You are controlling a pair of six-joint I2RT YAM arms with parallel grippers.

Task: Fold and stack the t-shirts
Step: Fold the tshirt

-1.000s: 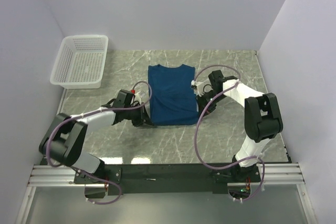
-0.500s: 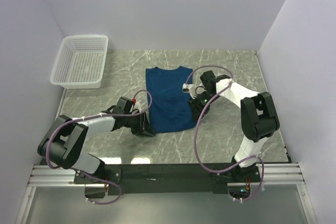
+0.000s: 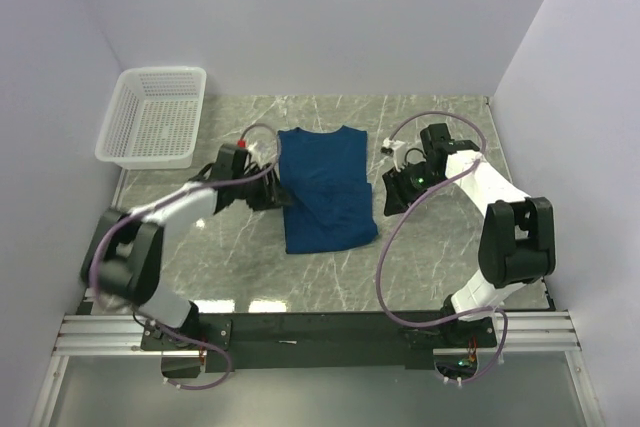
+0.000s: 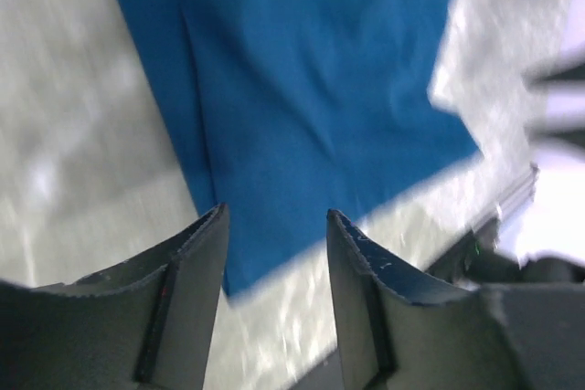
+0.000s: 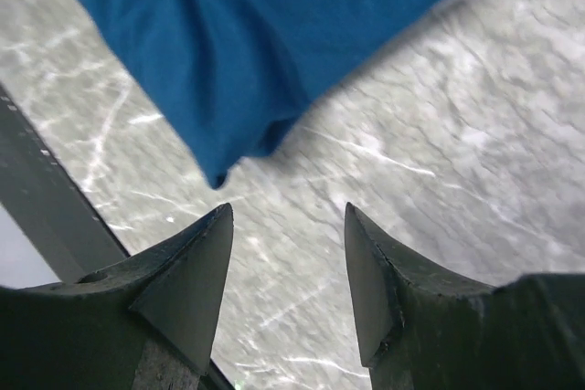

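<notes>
The 1 t-shirt (image 3: 325,195), dark blue, lies flat on the table (image 3: 440,247), folded to a tall narrow shape with its neckline at the far end and a plain face up. It sits between the 2 grippers.

The left gripper (image 4: 276,216) is at the shirt's left edge, about halfway along it. Its 2 fingers (image 4: 196,262) are spread apart and clamp nothing. From its wrist, blue cloth fills the space ahead of the tips and a shirt corner falls in the gap between them. The tips do not touch the cloth.

The right gripper (image 5: 288,212) is just off the shirt's right edge, over bare marble. Its 2 fingers (image 5: 375,271) are also spread and empty, with a corner of the shirt just ahead of the tips, apart from them.

A white mesh basket (image 3: 155,117) stands beyond the left gripper, well apart from the shirt.
</notes>
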